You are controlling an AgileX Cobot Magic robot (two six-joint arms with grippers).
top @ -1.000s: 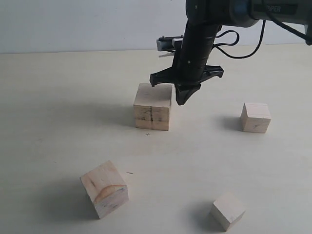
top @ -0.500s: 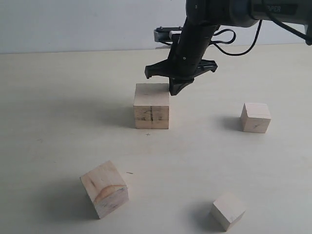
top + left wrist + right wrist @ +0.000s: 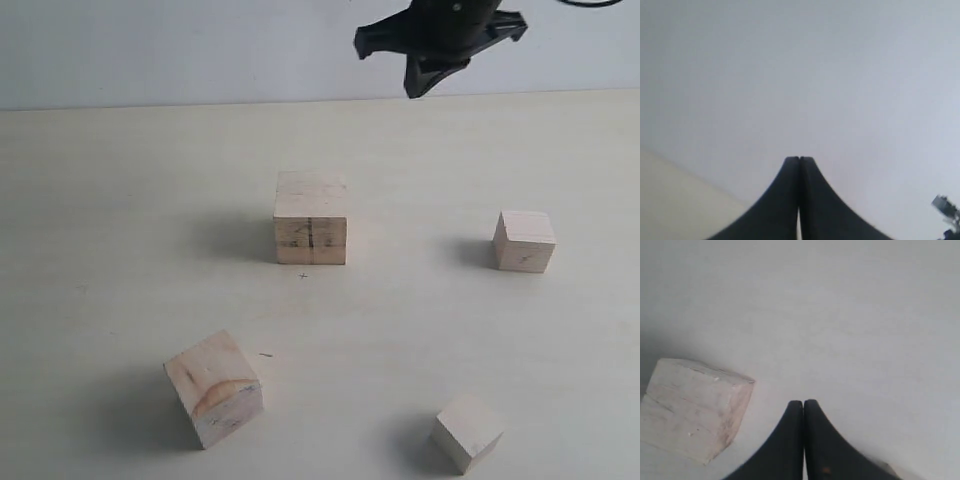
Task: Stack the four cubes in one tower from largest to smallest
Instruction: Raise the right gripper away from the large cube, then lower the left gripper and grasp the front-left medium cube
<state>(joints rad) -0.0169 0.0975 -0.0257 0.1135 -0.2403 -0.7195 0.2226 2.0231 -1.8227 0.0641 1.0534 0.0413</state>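
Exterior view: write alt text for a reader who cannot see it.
Four pale wooden cubes sit apart on a light table: the largest cube at centre, a reddish-grained cube front left, a small cube at right, another small cube front right. The shut right claw hangs at the top, holding nothing.

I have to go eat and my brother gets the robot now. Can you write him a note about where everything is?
Left gripper: jaws shut, holding nothing; not seen in the exterior view.
Right gripper: jaws shut, holding nothing, high above the table.
Cubes: all four sit apart on the table. The largest cube, with the dark seam, is in the middle. The cube with reddish grain arcs is front left. The right-hand small cube is by itself. The front-right small cube is nearest the camera.
Done: nothing is stacked yet.
Left: stack all four, largest at the bottom, smallest on top.
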